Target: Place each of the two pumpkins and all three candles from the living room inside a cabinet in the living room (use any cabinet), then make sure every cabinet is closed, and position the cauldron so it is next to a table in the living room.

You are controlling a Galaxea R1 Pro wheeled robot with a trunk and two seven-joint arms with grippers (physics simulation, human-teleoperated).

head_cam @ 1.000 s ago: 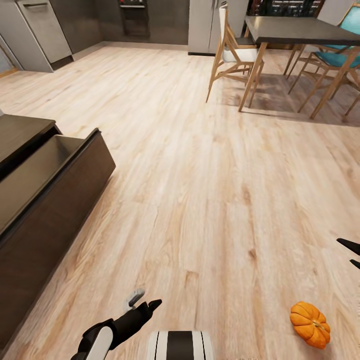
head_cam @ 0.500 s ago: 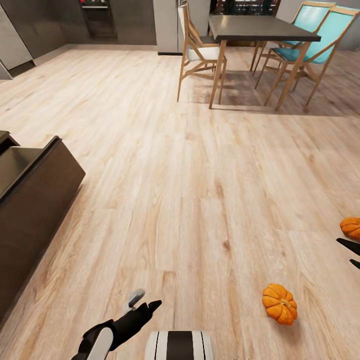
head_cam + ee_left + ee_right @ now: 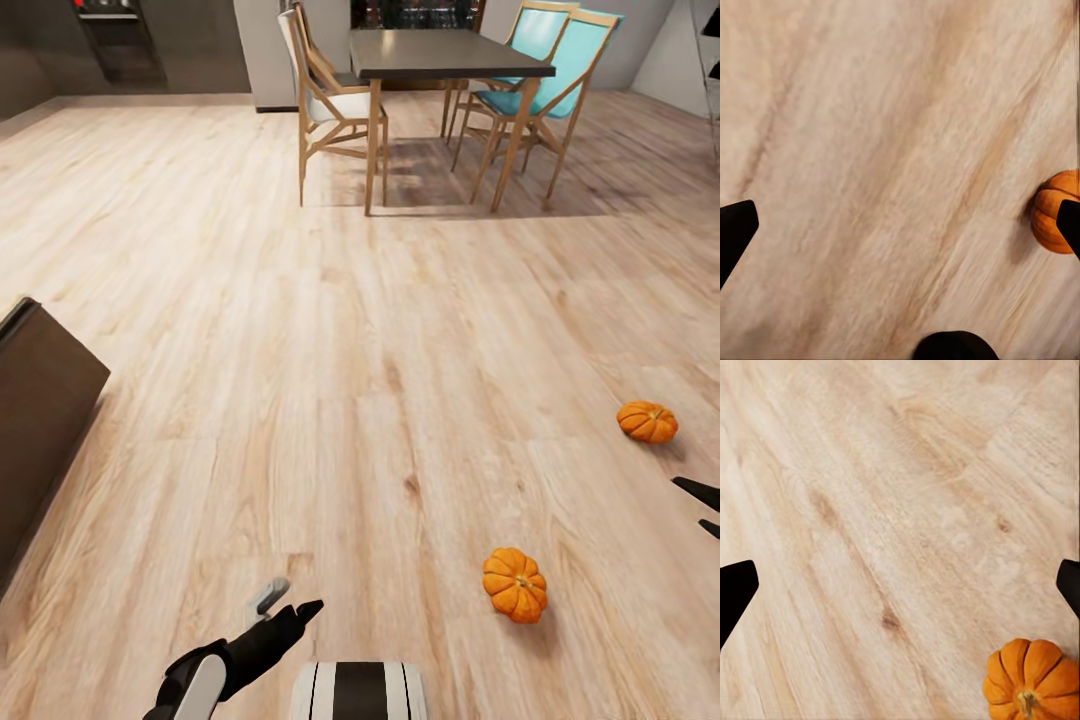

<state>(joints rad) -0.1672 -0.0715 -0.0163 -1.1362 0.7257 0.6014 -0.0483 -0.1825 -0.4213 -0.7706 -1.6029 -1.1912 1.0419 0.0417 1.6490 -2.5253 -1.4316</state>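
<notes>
Cabinet: just one dark-brown flat-faced corner shows, cut by the head view's left edge. Can't tell if it's open or closed.

Two pumpkins on the floor, well apart from each other and from the cabinet. Near pumpkin sits ahead-right of the robot, squat, ribbed, orange, stem up. Far pumpkin lies further right, close to the frame edge, same shape, stem too small to read.

Left gripper: black, low in the head view over bare floor. In its wrist view both fingertips sit at opposite frame edges, so jaws spread wide, nothing held. A pumpkin there is half hidden behind the other fingertip and clipped by the frame.

Right gripper: only two black tips poke in at the head view's right edge, arm cut off. Wrist view has its fingertips likewise far apart, jaws spread, empty. A pumpkin there is clipped at the corner, ribs and stem clear.

Floor: pale wood planks, visible grain and knots, matte.

Far back: dark-topped table on light wood legs, white-seat chair and teal chairs partly hidden behind it.
</notes>
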